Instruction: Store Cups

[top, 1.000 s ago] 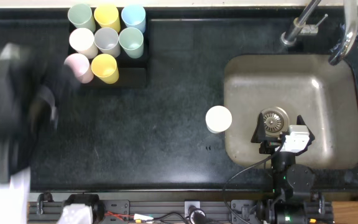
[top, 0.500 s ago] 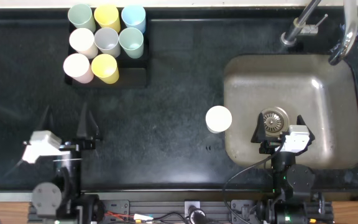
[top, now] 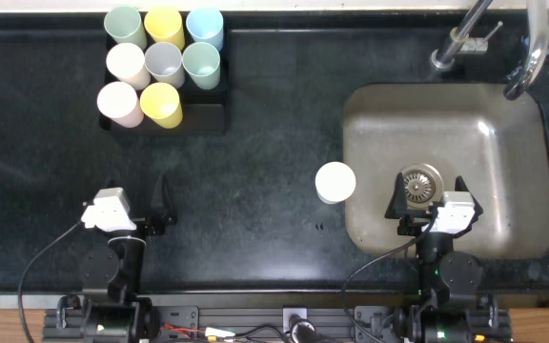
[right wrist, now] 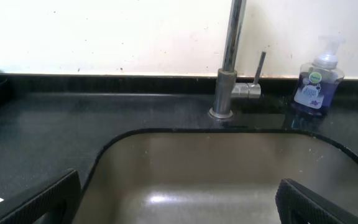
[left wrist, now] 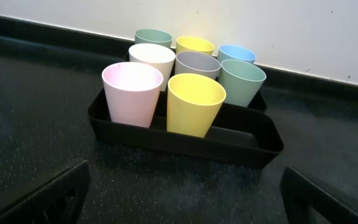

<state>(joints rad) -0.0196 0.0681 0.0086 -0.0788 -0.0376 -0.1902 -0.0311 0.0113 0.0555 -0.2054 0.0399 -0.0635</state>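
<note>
— What's at the far left?
— A black tray at the back of the dark counter. Eight cups stand in it, mouths up. The pink cup and a yellow cup are in the row nearest the arms.
— And the left gripper?
— The left gripper sits low near its base, well apart from the tray and facing it. Its fingers are spread wide, with nothing between them.
— Where is the loose one?
— The white cup stands alone on the counter, just beside the left rim of the sink. It is between the two arms and well apart from the tray. I cannot tell which way up it is.
— And the right side?
— The right gripper hangs over the sink basin, near the drain, fingers apart and holding nothing. Behind the sink stand the tap and, to its right, a soap bottle.
</note>
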